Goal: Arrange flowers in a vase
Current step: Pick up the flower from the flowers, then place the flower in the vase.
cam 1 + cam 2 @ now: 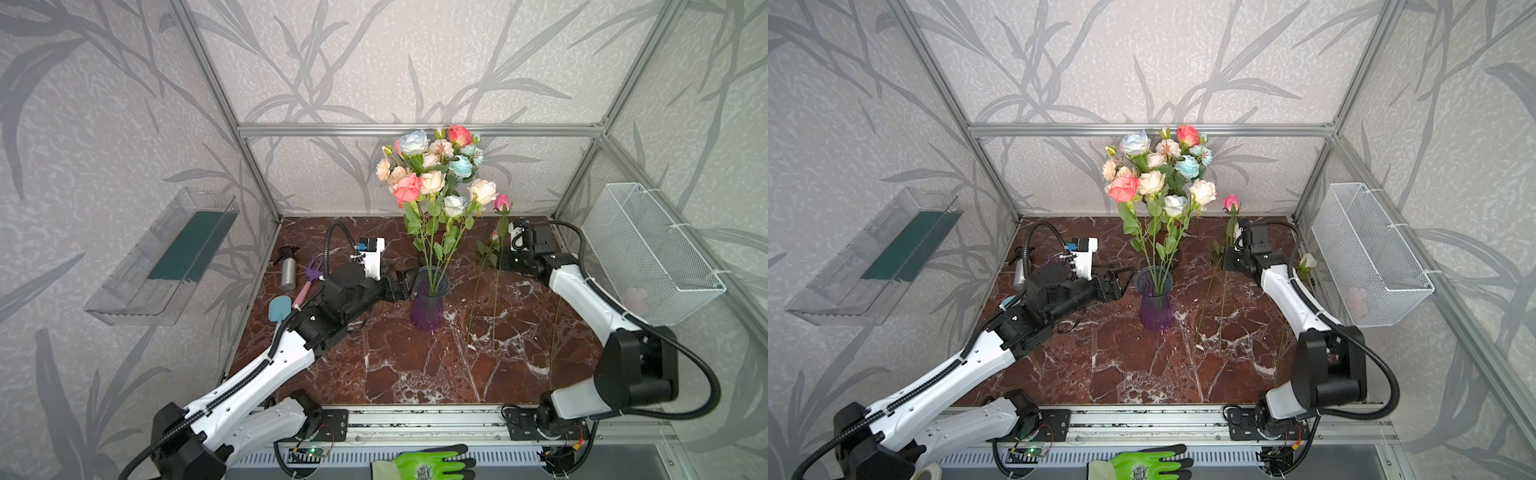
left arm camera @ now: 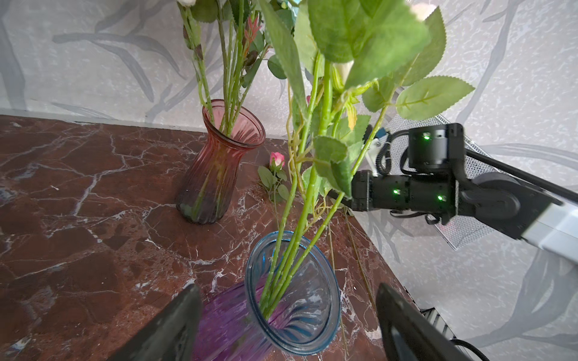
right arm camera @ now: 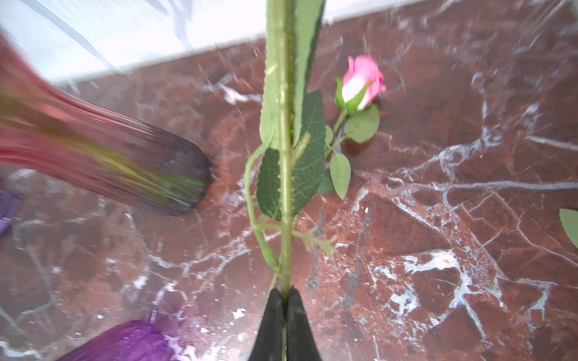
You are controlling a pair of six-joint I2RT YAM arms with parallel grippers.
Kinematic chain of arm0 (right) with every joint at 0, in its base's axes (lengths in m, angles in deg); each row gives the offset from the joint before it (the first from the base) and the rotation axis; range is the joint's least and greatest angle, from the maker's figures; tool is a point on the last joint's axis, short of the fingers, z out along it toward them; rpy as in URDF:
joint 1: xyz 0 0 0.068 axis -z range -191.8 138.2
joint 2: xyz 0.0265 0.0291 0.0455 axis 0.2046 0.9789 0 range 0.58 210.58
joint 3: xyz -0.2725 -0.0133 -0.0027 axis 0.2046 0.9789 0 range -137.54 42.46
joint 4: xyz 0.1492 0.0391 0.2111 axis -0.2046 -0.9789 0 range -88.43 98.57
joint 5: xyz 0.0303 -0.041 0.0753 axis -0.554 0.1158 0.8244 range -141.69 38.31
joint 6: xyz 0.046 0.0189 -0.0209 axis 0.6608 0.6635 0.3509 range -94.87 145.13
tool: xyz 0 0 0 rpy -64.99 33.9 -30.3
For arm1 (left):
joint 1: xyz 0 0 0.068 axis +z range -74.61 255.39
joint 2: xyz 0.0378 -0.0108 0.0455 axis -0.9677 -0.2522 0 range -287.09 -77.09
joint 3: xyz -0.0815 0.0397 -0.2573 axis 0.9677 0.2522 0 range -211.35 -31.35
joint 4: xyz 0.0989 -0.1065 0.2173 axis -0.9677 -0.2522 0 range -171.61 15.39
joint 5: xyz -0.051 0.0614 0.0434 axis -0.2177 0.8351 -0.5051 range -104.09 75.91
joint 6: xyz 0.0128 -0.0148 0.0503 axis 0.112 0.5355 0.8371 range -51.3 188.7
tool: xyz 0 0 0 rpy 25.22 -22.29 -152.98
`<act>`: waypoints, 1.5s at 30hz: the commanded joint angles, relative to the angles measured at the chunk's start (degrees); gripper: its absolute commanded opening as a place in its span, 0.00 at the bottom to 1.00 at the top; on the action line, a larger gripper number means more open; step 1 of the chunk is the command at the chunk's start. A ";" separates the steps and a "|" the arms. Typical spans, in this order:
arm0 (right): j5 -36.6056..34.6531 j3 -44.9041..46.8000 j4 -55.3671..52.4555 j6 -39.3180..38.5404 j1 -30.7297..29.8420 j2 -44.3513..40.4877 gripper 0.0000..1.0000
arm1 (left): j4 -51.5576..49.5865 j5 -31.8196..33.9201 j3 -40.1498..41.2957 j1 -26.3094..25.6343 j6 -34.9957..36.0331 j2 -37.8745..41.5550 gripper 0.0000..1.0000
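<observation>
Since the count starts from the marble tabletop (image 1: 395, 365), you have these on or around it.

- Purple glass vase (image 1: 427, 305), blue at the rim: upright mid-table, with several leafy green stems standing in it.
- Red glass vase (image 2: 219, 162): upright behind the purple one, nearer the back wall, also stocked with stems.
- Flower heads (image 1: 432, 166): coral, cream, peach, white and pale blue, clustered above both vases.
- Your left gripper (image 1: 406, 286): jaws spread wide, one finger on either side of the purple glass vase just under its rim. The left wrist view shows marble between one finger and the glass, and nothing is held.
- Your right gripper (image 3: 284, 292): pinched tight on the green stem of a pink rose (image 1: 501, 203). The head is raised above the gripper, on the right arm's side of the purple glass vase and apart from it.
- Small pink bud (image 3: 362, 82): low by the marble beyond the held stem. You cannot tell whether it branches from that stem.
- Cream rose (image 1: 1307, 262): beside the right arm, partly hidden.
- Left table edge: metal spray bottle (image 1: 288, 270), purple hand rake (image 1: 312, 270), pale blue trowel (image 1: 279, 308).
- Walls: wire basket (image 1: 652, 249) on the right, clear tray (image 1: 166, 257) on the left.
- Front rail: green glove (image 1: 432, 461).
</observation>
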 commanded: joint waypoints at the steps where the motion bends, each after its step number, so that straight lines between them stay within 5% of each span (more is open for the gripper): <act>1: 0.64 3.60 8.65 2.62 -1.24 -7.34 0.01 | -1.87 3.73 -1.97 0.80 2.29 0.65 0.88; 6: -0.29 3.78 10.35 3.24 -2.31 -16.96 0.02 | -1.83 5.75 -1.76 4.83 2.27 0.62 0.89; 11: -1.39 0.09 8.83 0.82 -5.62 -23.12 0.02 | -0.28 2.51 -1.15 15.48 -3.68 2.05 0.89; 16: -2.51 -2.56 9.23 0.33 -7.80 -27.38 0.02 | -0.16 7.19 0.02 20.51 -3.34 5.11 0.89; 30: 1.38 -12.06 13.83 0.72 -15.56 -27.16 0.02 | 0.31 10.31 0.88 22.34 -2.37 6.76 0.89; 45: 4.20 -26.10 16.44 -1.23 -24.66 -15.63 0.03 | 1.11 8.14 1.19 22.44 -3.47 6.32 0.89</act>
